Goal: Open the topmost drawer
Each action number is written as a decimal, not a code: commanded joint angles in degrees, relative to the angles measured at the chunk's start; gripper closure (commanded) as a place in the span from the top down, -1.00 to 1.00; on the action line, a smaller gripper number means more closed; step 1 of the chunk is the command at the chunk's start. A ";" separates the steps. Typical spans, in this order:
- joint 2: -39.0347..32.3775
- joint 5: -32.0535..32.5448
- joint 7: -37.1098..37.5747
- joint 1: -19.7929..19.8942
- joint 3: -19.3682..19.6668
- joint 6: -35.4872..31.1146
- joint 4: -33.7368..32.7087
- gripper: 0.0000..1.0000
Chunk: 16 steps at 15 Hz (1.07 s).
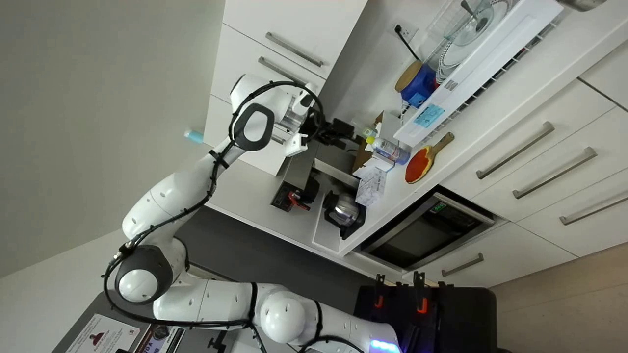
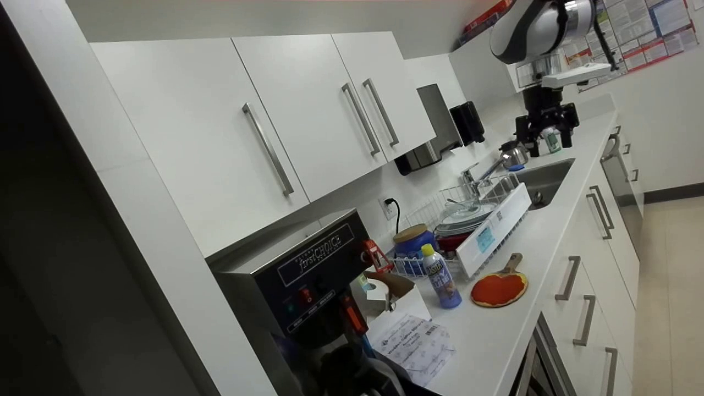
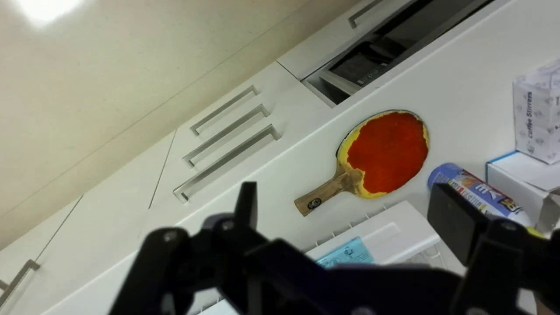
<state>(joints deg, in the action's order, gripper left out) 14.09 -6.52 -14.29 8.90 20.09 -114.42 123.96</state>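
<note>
The topmost drawer [image 3: 245, 158] is a flat white front just under the counter edge, with a long silver bar handle [image 3: 223, 165]. It is closed, and its inside is hidden. It also shows in both exterior views [image 1: 569, 110] [image 2: 555, 269]. Two similar drawers sit below it. My gripper [image 3: 345, 192] is open with nothing between its fingers. It hangs above the counter, pointing down, and is well apart from the drawer. It shows in both exterior views [image 1: 353, 139] [image 2: 550, 149].
A red paddle [image 3: 389, 148] lies on the counter near the drawer. A dish rack with a white panel [image 2: 492, 236], a blue spray can [image 2: 443, 278], boxes and a coffee machine [image 2: 308, 269] stand along the counter. White cupboards [image 2: 313, 121] hang above. A microwave [image 1: 429, 230] sits beside the drawers.
</note>
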 commanded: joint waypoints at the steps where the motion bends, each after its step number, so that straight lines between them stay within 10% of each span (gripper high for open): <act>1: -8.05 -9.59 -5.92 2.18 3.42 -2.41 -4.24 1.00; 16: -17.64 -26.22 -10.43 8.40 2.27 -10.29 -3.96 1.00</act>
<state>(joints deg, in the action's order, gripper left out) -0.37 -26.61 -24.44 14.75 23.02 -122.13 121.16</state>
